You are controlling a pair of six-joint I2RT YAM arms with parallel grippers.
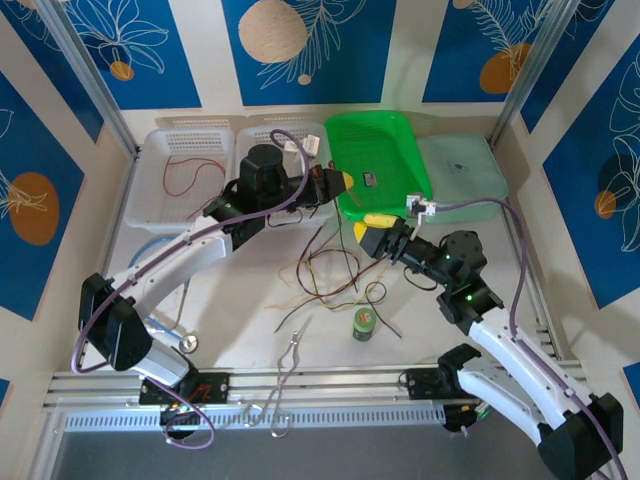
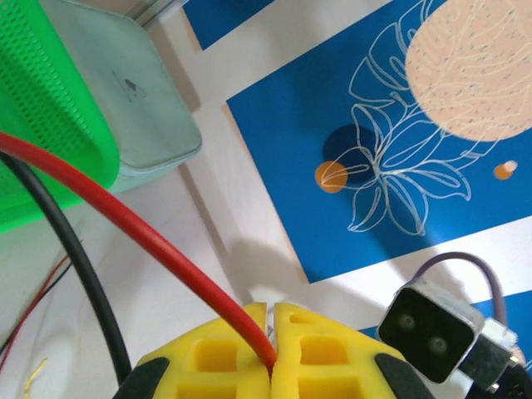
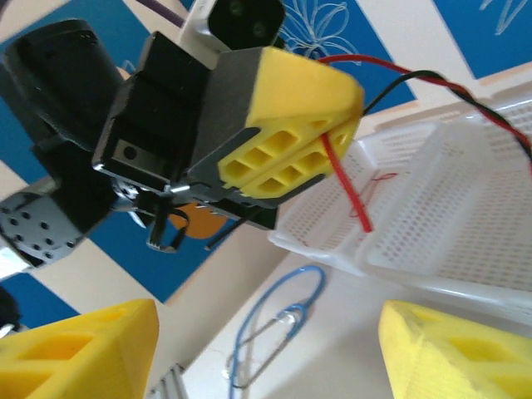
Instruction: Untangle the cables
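Loose cables [image 1: 330, 270] in red, black and tan lie tangled on the table's middle, with strands rising to my left gripper [image 1: 341, 183]. In the left wrist view, that gripper [image 2: 271, 314] is shut on a red cable [image 2: 150, 237], and a black cable [image 2: 79, 258] runs beside it. The right wrist view shows the left gripper [image 3: 291, 125] with the red cable's short end [image 3: 349, 191] hanging below it. My right gripper [image 1: 366, 228] hovers just right of it, above the tangle. It [image 3: 266, 349] stands open with nothing between its fingers. Another red cable [image 1: 185, 175] lies in the left white basket [image 1: 150, 195].
A second white basket [image 1: 290, 135], a green tray [image 1: 385, 150] and a pale green bin [image 1: 465, 175] line the back. A small green bottle [image 1: 365, 323] stands near the tangle. A light-blue stethoscope [image 3: 274, 324] lies at the left, and metal tongs [image 1: 288, 360] at the front.
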